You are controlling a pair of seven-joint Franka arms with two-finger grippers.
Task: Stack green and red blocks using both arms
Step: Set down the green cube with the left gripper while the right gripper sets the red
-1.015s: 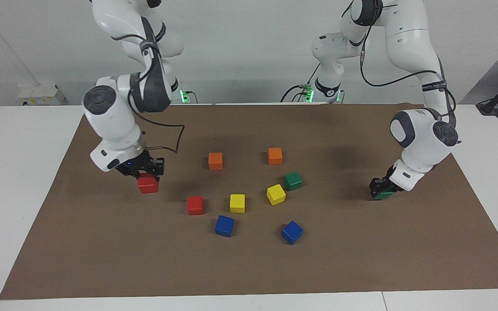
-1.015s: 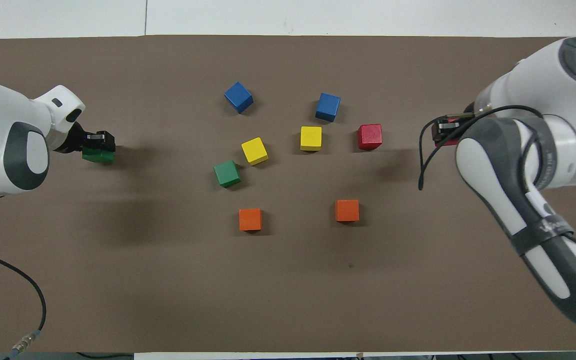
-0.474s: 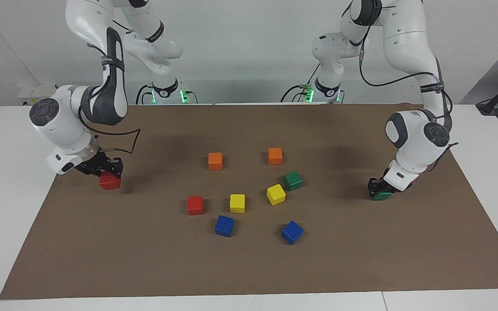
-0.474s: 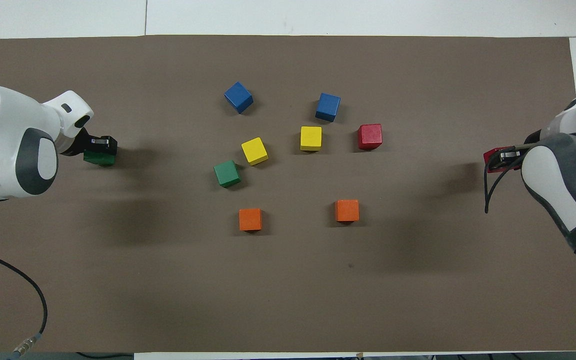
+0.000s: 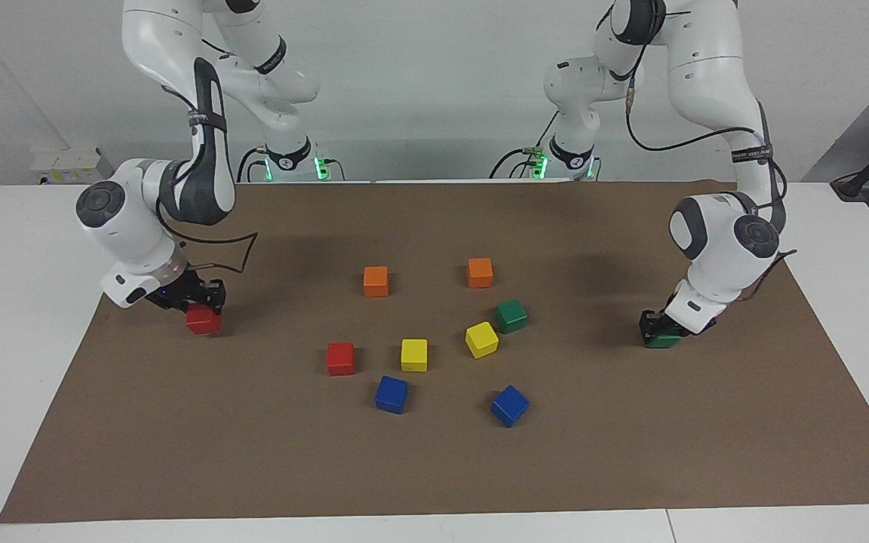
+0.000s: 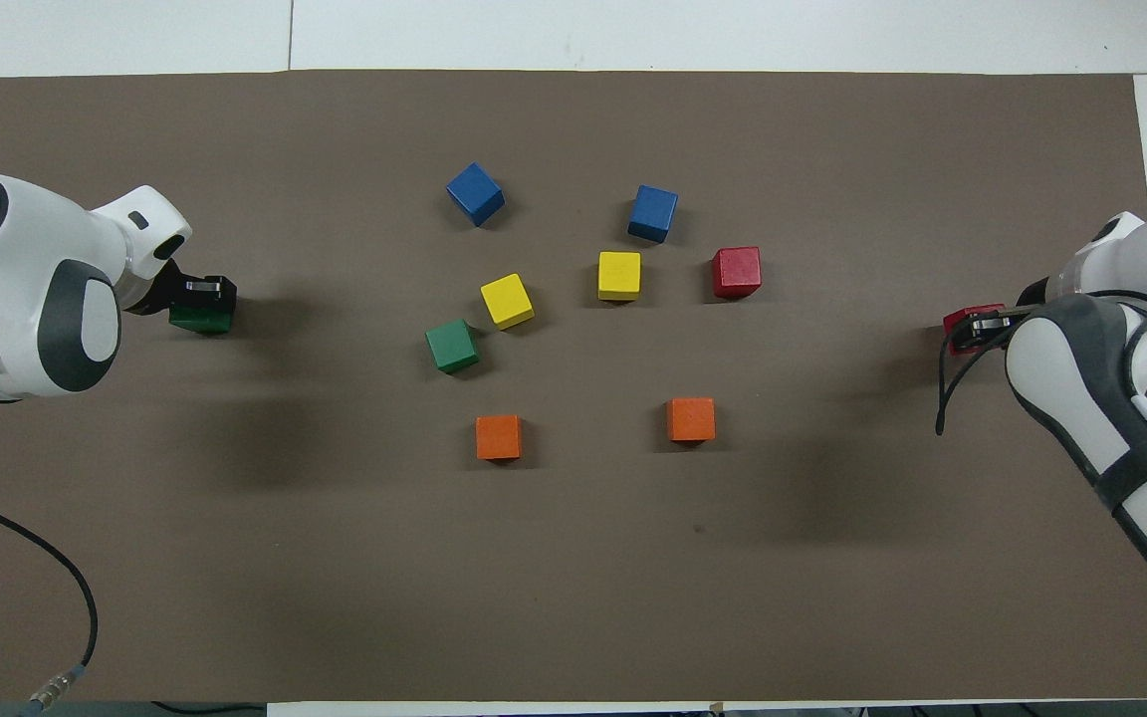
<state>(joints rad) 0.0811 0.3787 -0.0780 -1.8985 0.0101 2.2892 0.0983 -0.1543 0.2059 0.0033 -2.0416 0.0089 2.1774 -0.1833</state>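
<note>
The left gripper [image 5: 659, 330] is low at the left arm's end of the brown paper mat [image 5: 434, 467] that covers the white worktop [image 5: 12, 317], its jaws pinching a dark green glossy cube [image 5: 664, 340] that looks to rest on or just above the mat. The right gripper [image 5: 194, 296] hangs over the right arm's end of the mat, jaws pinching a bright red glossy cube [image 5: 203, 320] that looks just clear of the surface.

The coming move likely turns on this: the second green cube [image 5: 511, 315] and the second red cube [image 5: 340, 358] sit in the middle cluster, well apart from both grippers. That green cube lies toward the left arm's side, just beside a yellow cube [image 5: 481, 338]; the red one lies toward the right arm's side, beside another yellow cube [image 5: 414, 354]. So each arm is nearer its own colour's partner, and either a held cube goes inward or the partner comes outward.

Compared with a second ago, the right gripper has carried its red cube outward toward its end of the mat, overshooting slightly and easing back; the left gripper has barely shifted.
</note>
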